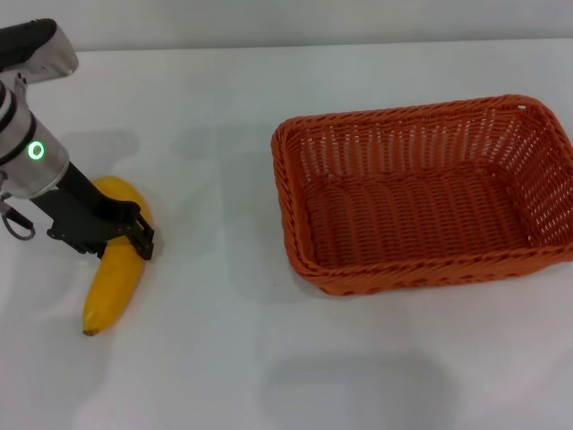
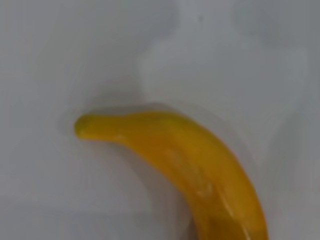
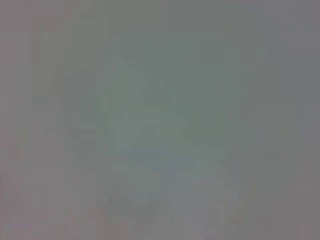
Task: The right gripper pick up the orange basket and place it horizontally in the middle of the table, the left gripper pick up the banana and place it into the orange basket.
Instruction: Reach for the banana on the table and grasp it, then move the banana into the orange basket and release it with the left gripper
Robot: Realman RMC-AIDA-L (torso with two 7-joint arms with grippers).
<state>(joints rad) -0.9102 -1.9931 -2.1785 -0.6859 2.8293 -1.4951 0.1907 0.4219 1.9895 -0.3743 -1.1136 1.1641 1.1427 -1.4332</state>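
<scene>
Down at the table (image 1: pixel 269 358), left pincer (image 1: pixel 134 235) closing around the banana (image 1: pixel 115 278), well apart from the orange basket (image 1: pixel 428 193).

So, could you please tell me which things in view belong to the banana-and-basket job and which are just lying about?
Belonging to the job:
- banana, lying on the table
- orange basket, empty, on the table's right side
- left gripper, down at the banana's middle

Just lying about:
- nothing else shows; the right gripper is out of view
</scene>
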